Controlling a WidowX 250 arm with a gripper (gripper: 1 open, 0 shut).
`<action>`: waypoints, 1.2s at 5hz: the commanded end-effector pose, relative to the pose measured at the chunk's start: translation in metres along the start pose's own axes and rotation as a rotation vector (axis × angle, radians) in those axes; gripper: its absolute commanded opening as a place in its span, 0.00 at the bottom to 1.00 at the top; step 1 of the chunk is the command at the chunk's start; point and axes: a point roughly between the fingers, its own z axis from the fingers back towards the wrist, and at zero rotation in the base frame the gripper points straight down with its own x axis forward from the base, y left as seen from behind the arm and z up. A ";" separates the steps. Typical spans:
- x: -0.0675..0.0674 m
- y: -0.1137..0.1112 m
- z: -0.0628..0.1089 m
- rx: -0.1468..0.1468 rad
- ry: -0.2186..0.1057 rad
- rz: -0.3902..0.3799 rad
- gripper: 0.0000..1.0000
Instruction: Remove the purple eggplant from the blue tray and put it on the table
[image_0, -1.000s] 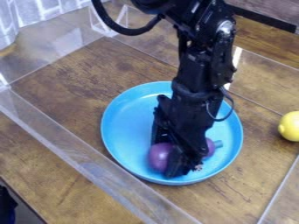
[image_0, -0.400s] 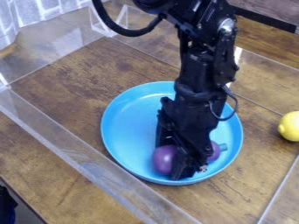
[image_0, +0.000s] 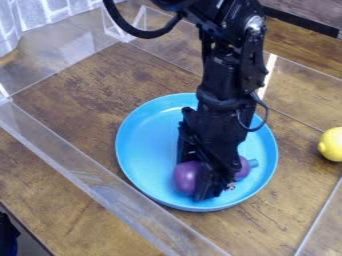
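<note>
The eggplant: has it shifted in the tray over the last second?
No. The eggplant lies at the same spot near the tray's front rim, under the shut gripper, not yet lifted.

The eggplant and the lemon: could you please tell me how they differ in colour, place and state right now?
The eggplant is purple; the lemon is yellow. The eggplant lies inside the blue tray; the lemon sits on the bare table near the picture's right edge. The gripper is shut on the eggplant, while the lemon sits untouched. Both are small and rounded.
</note>
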 end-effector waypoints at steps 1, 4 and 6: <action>0.012 0.007 0.032 0.016 -0.108 0.015 0.00; 0.014 0.005 0.037 -0.019 -0.127 0.026 0.00; 0.011 0.013 0.059 0.018 -0.125 0.031 0.00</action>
